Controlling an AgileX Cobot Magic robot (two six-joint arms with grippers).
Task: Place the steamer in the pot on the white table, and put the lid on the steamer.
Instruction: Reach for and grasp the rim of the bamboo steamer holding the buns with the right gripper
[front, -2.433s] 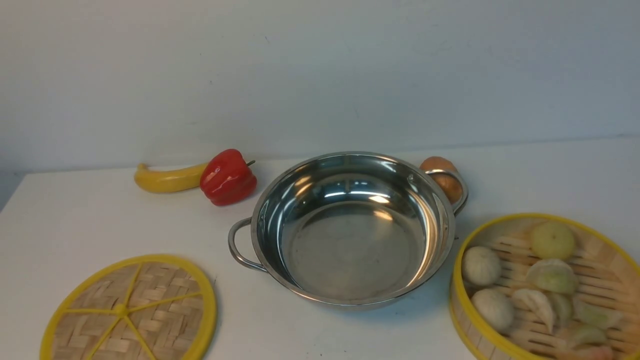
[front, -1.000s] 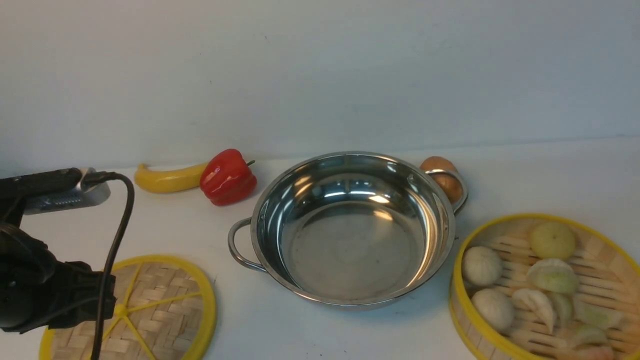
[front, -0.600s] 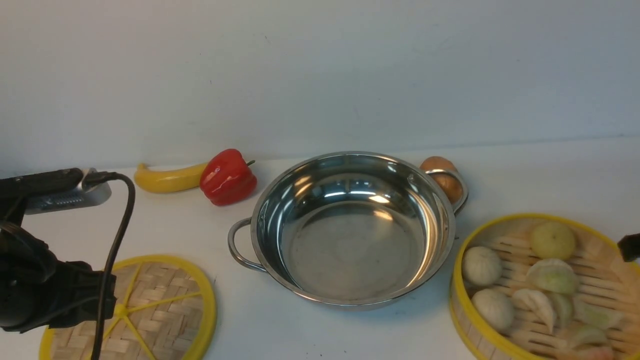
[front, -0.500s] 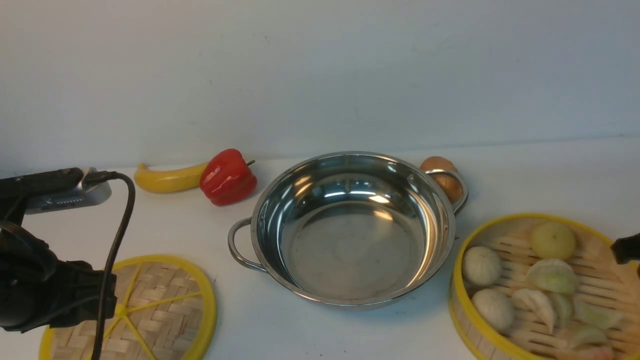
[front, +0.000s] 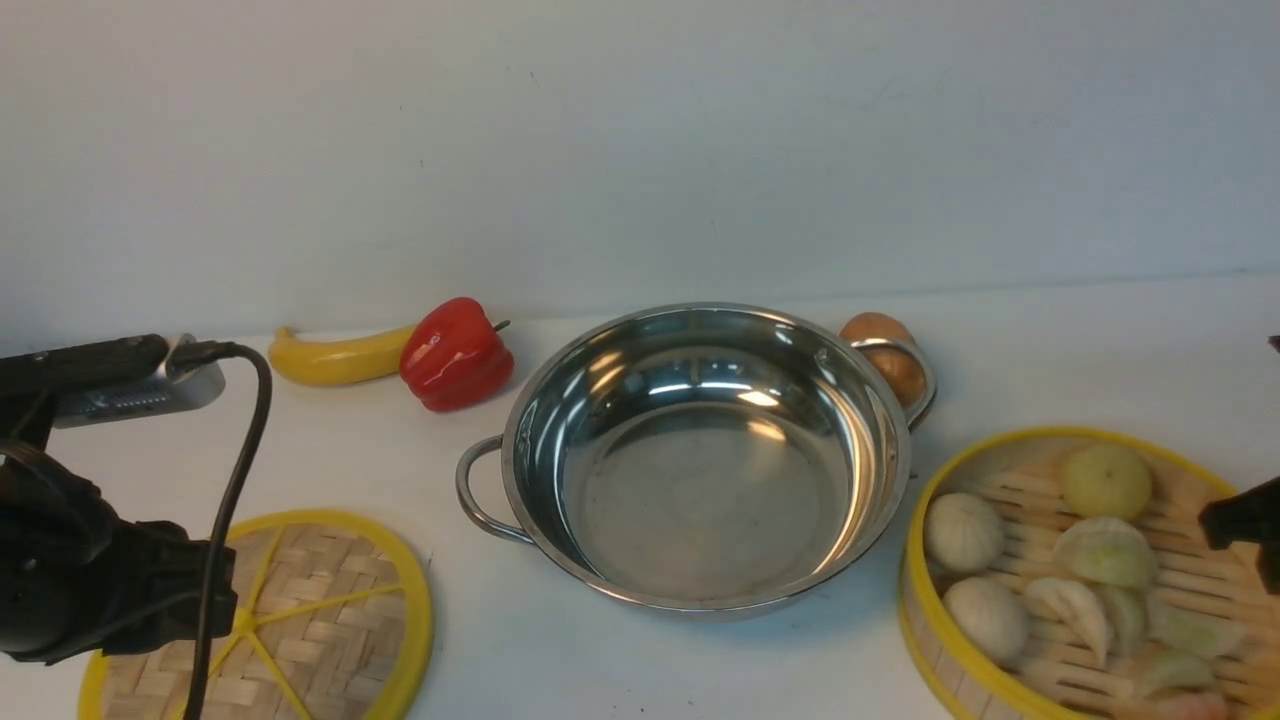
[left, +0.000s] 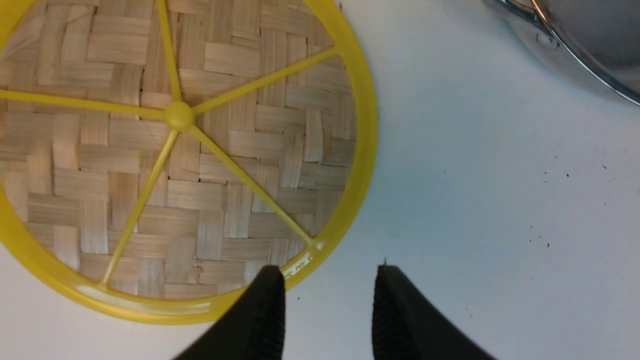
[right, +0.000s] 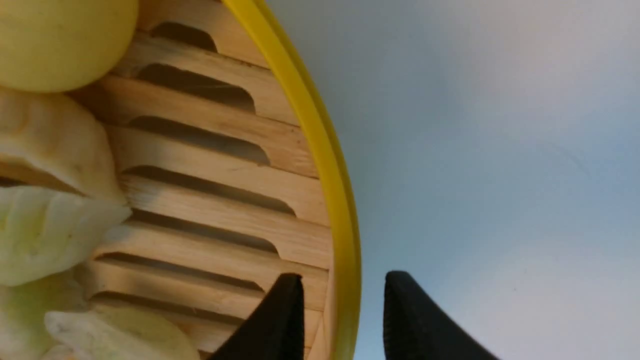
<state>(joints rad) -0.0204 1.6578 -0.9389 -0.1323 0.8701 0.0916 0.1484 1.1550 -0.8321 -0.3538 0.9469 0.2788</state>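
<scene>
The right gripper (right: 344, 278) stood parted astride the yellow rim of the steamer (right: 225, 200), clasping nothing, the left gripper (left: 327, 272) likewise parted at the edge of the lid (left: 200, 150), with the pot (front: 700, 460) between them on the white table (front: 1080, 350) before a plain wall (front: 640, 150).

In the front view the lid (front: 320, 600) runs off the bottom edge at lower left, and the left arm (front: 70, 590) covers the lid's left part. The steamer (front: 990, 462) is cut by the right and bottom edges at lower right, its nearest dumplings (front: 1175, 672) shown only in part. The right arm (front: 1238, 522) is a black sliver at the right edge (no jaws can be read there). An onion (front: 872, 328) sits half hidden behind the far handle of the pot (front: 700, 500); the right end of the banana (front: 330, 362) vanishes behind the red pepper (front: 455, 352). In the wrist views the left gripper (left: 327, 280) and right gripper (right: 342, 287) show only their tips, and lid, steamer and pot are cut by the frame
</scene>
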